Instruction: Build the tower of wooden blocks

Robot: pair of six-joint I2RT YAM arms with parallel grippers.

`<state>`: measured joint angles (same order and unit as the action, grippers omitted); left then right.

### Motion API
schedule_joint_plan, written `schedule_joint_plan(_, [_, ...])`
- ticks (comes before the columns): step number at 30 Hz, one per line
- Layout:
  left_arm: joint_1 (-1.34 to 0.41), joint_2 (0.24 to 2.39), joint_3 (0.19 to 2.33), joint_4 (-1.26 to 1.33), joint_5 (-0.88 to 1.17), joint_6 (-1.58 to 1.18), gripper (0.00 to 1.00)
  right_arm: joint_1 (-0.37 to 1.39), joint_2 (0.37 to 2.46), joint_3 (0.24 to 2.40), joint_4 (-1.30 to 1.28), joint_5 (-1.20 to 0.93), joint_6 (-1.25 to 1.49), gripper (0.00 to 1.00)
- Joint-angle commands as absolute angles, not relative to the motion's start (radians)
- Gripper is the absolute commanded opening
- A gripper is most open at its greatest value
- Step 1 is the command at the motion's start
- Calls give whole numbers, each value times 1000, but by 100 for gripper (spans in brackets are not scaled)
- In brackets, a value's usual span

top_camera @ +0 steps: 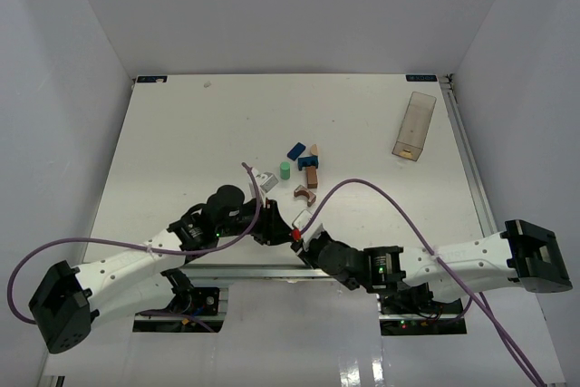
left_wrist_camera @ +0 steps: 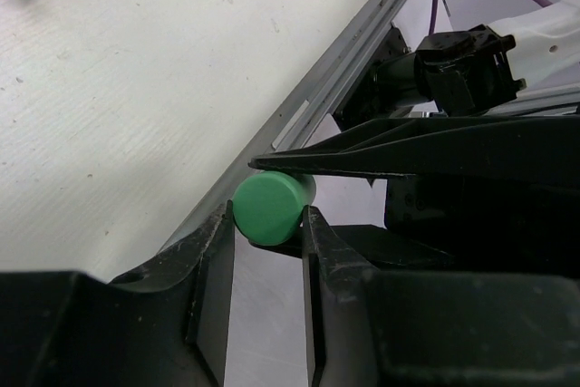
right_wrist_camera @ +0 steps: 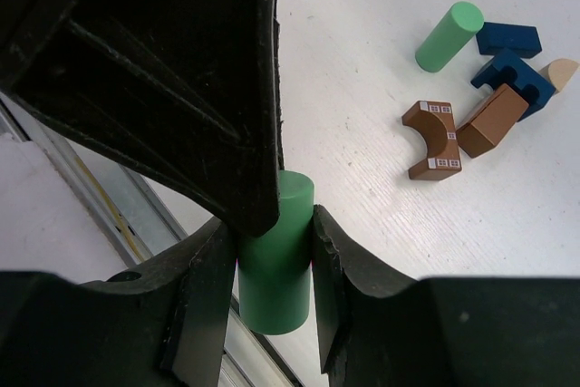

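Two grippers meet on one block at the near edge of the bench [top_camera: 181,151]. The left gripper [left_wrist_camera: 267,215] has closed on the round end of a green cylinder [left_wrist_camera: 267,206], a finger pressed to each side. The right gripper [right_wrist_camera: 272,224] clamps the same cylinder across its body, its jaws narrowed to the block's width. The two sets of black fingers cross over each other there, above the metal rail [left_wrist_camera: 313,106] that runs along the bench front.

Farther out, near the middle of the white bench, the other blocks lie in a loose cluster. A second green cylinder [top_camera: 285,169] is on the left, with the blue pieces [top_camera: 308,163] and a tan piece [top_camera: 314,149] beside it. A brown brick [top_camera: 312,176] is there too, with the brown arch [top_camera: 304,194] just beside it. A clear plastic box [top_camera: 414,126] sits well apart, toward the far right corner. Plain white walls [top_camera: 72,88] close in the bench, and purple cables [top_camera: 381,189] loop from each arm.
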<state>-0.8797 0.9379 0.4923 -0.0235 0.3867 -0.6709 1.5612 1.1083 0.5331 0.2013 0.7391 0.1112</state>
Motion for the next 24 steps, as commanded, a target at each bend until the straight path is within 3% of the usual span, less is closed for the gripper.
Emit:
schedule_joint_plan(1, [-890,964,482,-8,501,-661,19,1565,1103,565,299,785,106,8])
schedule_joint_plan(3, [-890,964,479,23,509,-658,10,1565,1102,562,299,788,104,8])
schedule_joint_plan(5, [-890,956,481,23,483,-661,0,1565,1104,561,298,792,107,17])
schedule_joint_plan(8, [-890,930,488,9,399,-662,0,1565,1105,569,280,801,119,52])
schedule_joint_plan(10, [-890,906,509,-57,306,-657,0,1565,1102,581,244,816,136,69])
schedule_joint_plan(12, [-890,885,547,-117,225,-642,0,1565,1089,595,202,822,158,78])
schedule_joint_plan(17, [-889,882,720,-339,-59,-583,0,1566,983,590,112,791,207,92])
schedule_joint_plan(21, [-880,923,820,-508,-381,-563,0,1566,845,559,59,783,232,95])
schedule_joint_plan(24, [-835,1007,891,-564,-477,-544,0,1566,791,574,-17,817,263,96])
